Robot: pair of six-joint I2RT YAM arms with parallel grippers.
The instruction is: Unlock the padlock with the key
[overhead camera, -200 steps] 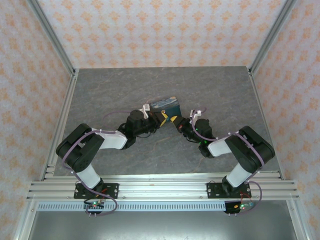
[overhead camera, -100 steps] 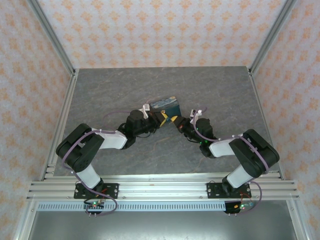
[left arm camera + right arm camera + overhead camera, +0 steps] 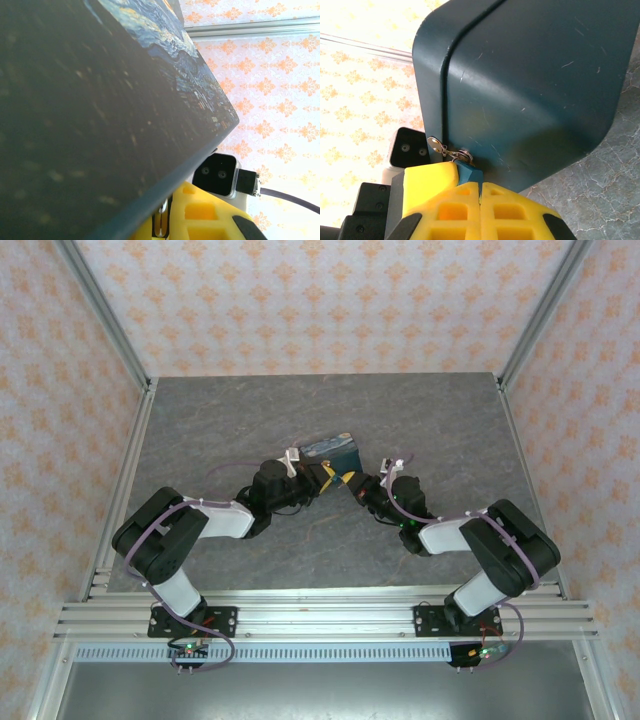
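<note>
Right claw (image 3: 480,187) is shut, the padlock (image 3: 469,173) at its tips, box (image 3: 530,85) just beyond; whether left claw (image 3: 320,476) grips, I cannot tell.

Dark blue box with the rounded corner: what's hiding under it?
A tiny bluish metal padlock peeks out below the dark blue box, at the right gripper's yellow fingertips, with small silver bits attached. The fingers cover its lower part.

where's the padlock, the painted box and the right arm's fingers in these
padlock (image 3: 469,174), right wrist view, on its bluish body at the fingertips
painted box (image 3: 530,85), right wrist view, on its plain dark side wall
right fingers (image 3: 432,182), right wrist view, on the yellow finger left of the seam
</note>
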